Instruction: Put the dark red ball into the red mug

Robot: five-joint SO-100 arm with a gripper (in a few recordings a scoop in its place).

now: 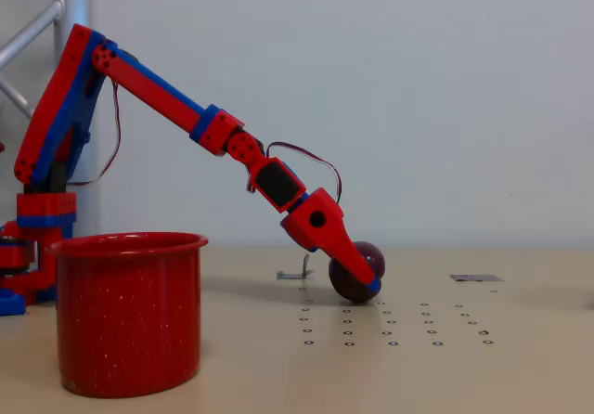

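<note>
Well right of the red mug (130, 312), the end effector (357, 279) appears clamped on the dark red ball (360, 271) at bench level; lift and drop remain

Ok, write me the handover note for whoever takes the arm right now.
Gripper: down at table level in the fixed view, fingers around the dark red ball; whether it is fully clamped cannot be told from this side angle.
Dark red ball: on or just at the table, right of picture centre, not lifted.
Red mug: upright at the near left, mouth open, well apart from the ball. Its inside is hidden from this view.
Done: the arm has reached the ball.
Left: confirm the grip, lift, carry left over the mug, release inside.
</note>
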